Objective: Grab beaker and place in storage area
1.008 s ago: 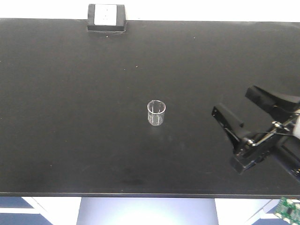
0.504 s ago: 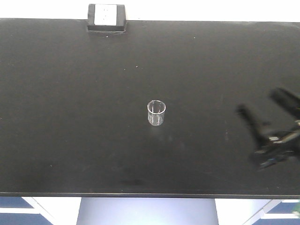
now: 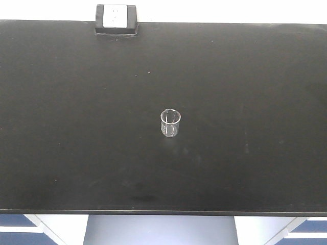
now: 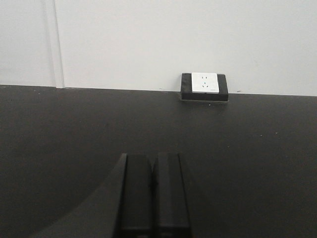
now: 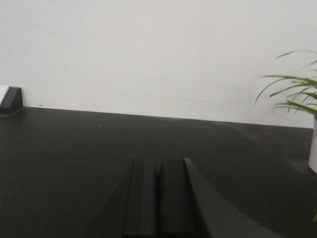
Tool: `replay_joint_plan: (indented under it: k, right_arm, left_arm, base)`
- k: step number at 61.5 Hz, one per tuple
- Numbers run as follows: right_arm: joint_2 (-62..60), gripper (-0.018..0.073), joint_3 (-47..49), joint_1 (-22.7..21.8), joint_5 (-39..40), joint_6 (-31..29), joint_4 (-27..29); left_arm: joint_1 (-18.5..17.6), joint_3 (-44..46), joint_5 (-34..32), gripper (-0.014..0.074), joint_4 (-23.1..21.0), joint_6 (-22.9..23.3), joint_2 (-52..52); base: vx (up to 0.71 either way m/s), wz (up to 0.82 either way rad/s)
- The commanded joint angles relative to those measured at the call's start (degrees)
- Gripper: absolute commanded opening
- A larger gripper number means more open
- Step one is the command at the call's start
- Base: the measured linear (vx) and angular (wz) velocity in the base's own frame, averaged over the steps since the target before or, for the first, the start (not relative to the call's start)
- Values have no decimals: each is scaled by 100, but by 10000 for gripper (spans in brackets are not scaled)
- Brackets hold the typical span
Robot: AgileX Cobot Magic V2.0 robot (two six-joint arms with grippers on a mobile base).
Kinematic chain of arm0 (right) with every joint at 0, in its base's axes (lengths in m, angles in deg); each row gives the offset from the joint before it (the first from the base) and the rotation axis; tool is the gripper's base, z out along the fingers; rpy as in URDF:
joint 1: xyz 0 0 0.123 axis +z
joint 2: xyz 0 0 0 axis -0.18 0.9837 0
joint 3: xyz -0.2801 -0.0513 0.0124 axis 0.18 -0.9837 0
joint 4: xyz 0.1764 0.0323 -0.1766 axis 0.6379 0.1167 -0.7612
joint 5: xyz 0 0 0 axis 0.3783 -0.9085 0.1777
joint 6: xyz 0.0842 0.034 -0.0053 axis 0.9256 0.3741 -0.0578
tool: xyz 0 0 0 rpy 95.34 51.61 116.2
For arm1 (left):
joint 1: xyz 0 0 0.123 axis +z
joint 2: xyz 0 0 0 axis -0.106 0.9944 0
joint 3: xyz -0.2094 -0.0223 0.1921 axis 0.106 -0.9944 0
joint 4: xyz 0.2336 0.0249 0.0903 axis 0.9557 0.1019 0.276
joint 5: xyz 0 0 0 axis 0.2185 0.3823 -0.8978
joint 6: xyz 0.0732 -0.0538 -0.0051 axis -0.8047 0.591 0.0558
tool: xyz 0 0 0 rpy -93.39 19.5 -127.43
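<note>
Beaker (image 3: pixel 170 123) upright mid storage area (image 3: pixel 76 127), socket box (image 3: pixel 116 19) at rear edge

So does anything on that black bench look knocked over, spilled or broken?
Nothing stands out. The beaker stands upright and looks empty on the black benchtop, with no spill visible around it. The socket box sits squarely at the rear edge.

L gripper (image 4: pixel 152 196): matte blk flat jaws | R gripper (image 5: pixel 158 198): same
</note>
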Motion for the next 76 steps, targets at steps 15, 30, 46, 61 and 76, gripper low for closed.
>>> replay_joint_plan:
  k: [15, 30, 46, 61, 76]
  right_arm:
    - [-704, -8, -814, -38, 534, -11, 260]
    - [-709, -8, -814, -38, 430, -11, 260]
    - [-709, -8, -814, -38, 430, -11, 260]
    - [-709, -8, -814, -38, 430, -11, 260]
    - [-709, -8, -814, -38, 430, -11, 260]
  left_arm:
    - [-36, -125, -484, -8, -32, 34, -109]
    - [-36, -125, -484, -8, -32, 34, -109]
    - [-36, -125, -484, -8, -32, 34, -109]
    - [-36, -125, -484, -8, -32, 34, -109]
    - [-36, -125, -484, -8, -32, 34, -109]
  base:
    - [0, 0]
    - [0, 0]
    - [0, 0]
    - [0, 0]
    - [0, 0]
